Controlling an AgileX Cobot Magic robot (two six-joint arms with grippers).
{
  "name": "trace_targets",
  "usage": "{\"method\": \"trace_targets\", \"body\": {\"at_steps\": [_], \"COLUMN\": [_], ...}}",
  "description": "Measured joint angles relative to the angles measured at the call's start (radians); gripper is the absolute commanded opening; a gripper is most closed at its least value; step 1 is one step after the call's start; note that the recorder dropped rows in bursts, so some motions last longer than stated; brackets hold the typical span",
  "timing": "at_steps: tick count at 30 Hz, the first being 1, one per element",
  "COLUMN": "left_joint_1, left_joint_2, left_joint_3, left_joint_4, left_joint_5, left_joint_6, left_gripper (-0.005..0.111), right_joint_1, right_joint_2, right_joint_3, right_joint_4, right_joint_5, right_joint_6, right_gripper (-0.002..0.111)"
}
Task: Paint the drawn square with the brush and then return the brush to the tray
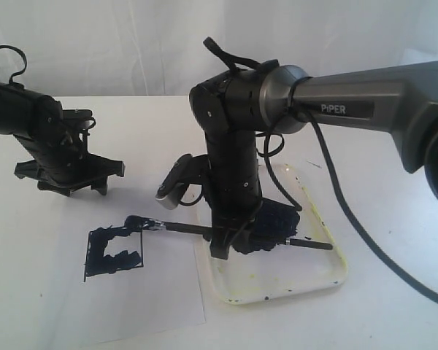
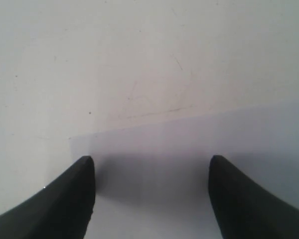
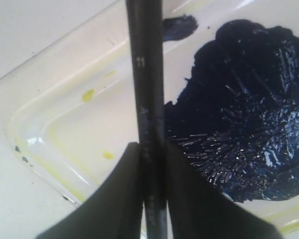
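My right gripper (image 1: 220, 244) (image 3: 153, 149) is shut on the dark handle of the brush (image 1: 226, 232) (image 3: 147, 89), over the left part of the white tray (image 1: 306, 281) (image 3: 65, 129). The brush lies nearly level, its silver ferrule and wet bristles (image 1: 139, 221) reaching out over the paper to the top right corner of the drawn square (image 1: 115, 252). The square is daubed blue-black round its edges, with white left in the middle. A big blue-black paint blob (image 1: 274, 222) (image 3: 239, 104) fills the tray beside the handle. My left gripper (image 1: 69, 179) (image 2: 152, 167) hangs open and empty at the left.
The white paper sheet (image 1: 131, 292) (image 2: 199, 149) lies on the white table (image 1: 394, 219), its right edge against the tray. A black cable (image 1: 336, 197) from the right arm loops over the tray's right side. A white wall stands behind.
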State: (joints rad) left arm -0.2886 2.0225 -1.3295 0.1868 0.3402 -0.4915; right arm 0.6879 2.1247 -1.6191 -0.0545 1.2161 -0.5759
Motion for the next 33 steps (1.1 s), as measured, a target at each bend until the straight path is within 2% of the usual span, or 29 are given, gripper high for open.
{"method": "trace_targets", "body": {"at_steps": [11,33], "left_joint_1": [0.000,0.000], "left_joint_2": [0.000,0.000], "left_joint_3": [0.000,0.000], "left_joint_4": [0.000,0.000], "left_joint_5": [0.000,0.000], "left_joint_6": [0.000,0.000], "left_gripper": [0.068,0.068], "right_joint_1": [0.000,0.000], "right_joint_2": [0.000,0.000], "right_joint_3": [0.057,0.057], "right_joint_4": [0.023,-0.001], "right_joint_5": [0.003,-0.005], "right_joint_6": [-0.035,0.006], "right_gripper": [0.000,0.000]}}
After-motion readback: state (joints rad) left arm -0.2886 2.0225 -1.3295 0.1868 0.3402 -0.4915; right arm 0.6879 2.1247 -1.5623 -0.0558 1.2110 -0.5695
